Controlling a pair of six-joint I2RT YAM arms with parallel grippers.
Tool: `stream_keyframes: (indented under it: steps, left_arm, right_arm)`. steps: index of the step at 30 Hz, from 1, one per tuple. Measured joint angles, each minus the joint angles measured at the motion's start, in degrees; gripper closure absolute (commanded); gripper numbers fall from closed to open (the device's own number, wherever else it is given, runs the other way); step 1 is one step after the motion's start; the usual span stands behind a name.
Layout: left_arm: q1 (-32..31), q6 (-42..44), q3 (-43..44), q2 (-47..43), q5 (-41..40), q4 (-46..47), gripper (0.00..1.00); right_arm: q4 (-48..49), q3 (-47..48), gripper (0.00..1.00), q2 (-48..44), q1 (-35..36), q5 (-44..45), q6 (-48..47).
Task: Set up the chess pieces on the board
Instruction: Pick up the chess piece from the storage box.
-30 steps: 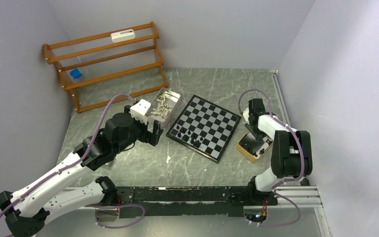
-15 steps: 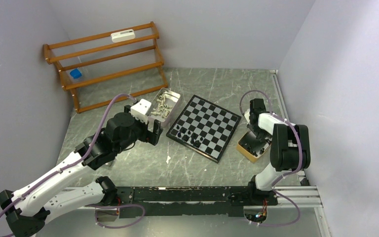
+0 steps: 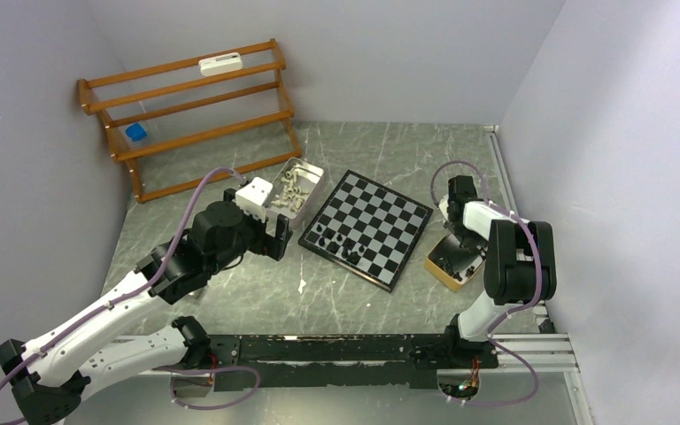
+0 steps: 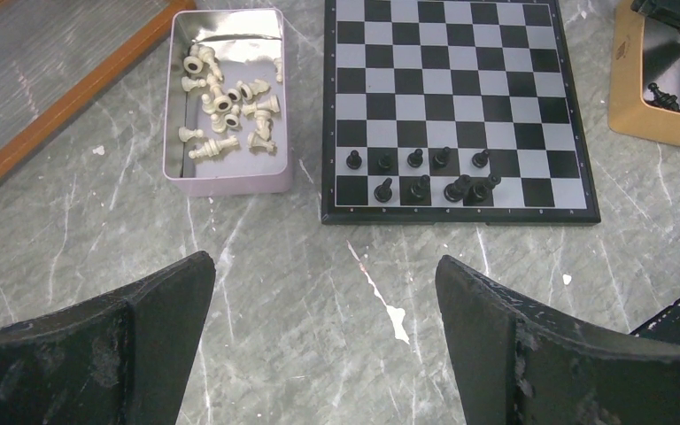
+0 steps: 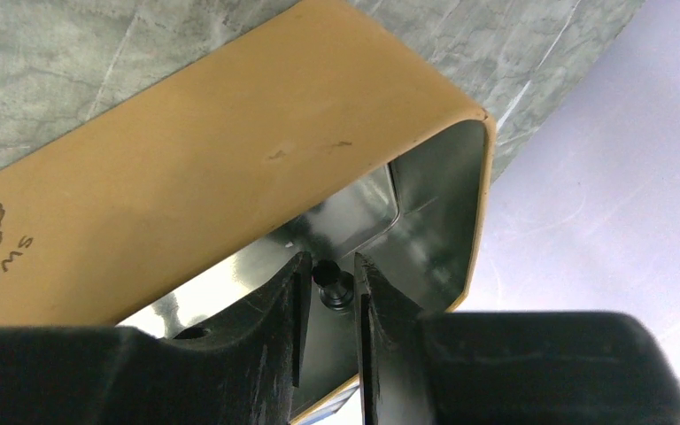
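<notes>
The right hand [image 5: 328, 266] is down inside the tan tin [image 5: 186, 168], near one corner of it. Its fingers [image 5: 283, 310] stand close together, one on either side of a single black piece [image 5: 333, 285]. The rounded top and wider base of that piece show between them. The gap on each side is a sliver, and from this angle we cannot tell whether the pads touch the piece or merely flank it. The piece is glossy black and narrower than either finger. We cannot make out which figure it is.

The left hand [image 4: 323, 264] hangs above the bench [image 4: 257, 292], fingers spread wide apart with nothing between them. It sits off the near edge of the board [image 4: 460, 88], not over it.

The board lies flat on the bench between two tins. It has black and white checks and a thin dark rim. About ten standing black pieces [image 4: 419, 173] occupy the two rows nearest the left hand. Five are spaced along the second row. The rest are in the edge row, and the ones toward the tan tin are crowded together.

On the left arm's side, just beside the board, a pale lilac tin [image 4: 230, 181] holds cream-white pieces [image 4: 226, 106] lying in a jumble. On the right arm's side the tan tin sits just beside the board, apart from its rim, with loose black pieces [image 4: 664, 93] on its shiny floor.
</notes>
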Motion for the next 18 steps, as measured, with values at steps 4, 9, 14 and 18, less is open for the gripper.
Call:
stream_keyframes:
  steps: [4, 9, 14, 18]
  left_arm:
    - [0.0, -0.02, 0.0, 0.07, 0.0, -0.04, 0.0]
    - [0.0, 0.0, 0.0, 0.07, 0.0, -0.04, 0.0]
    - [0.0, 0.0, 0.0, 0.04, -0.02, -0.04, 0.0]
    - [0.0, 0.0, 0.0, 0.04, -0.09, -0.04, 0.0]
  right_arm:
    - [0.02, -0.04, 0.72, 0.0, -0.04, -0.07, 0.02]
    - [-0.02, -0.09, 0.75, 0.0, -0.11, 0.0, 0.02]
    - [-0.46, -0.24, 0.82, 0.0, -0.11, -0.02, 0.04]
    - [-0.61, -0.42, 0.94, -0.02, -0.11, -0.04, 0.09]
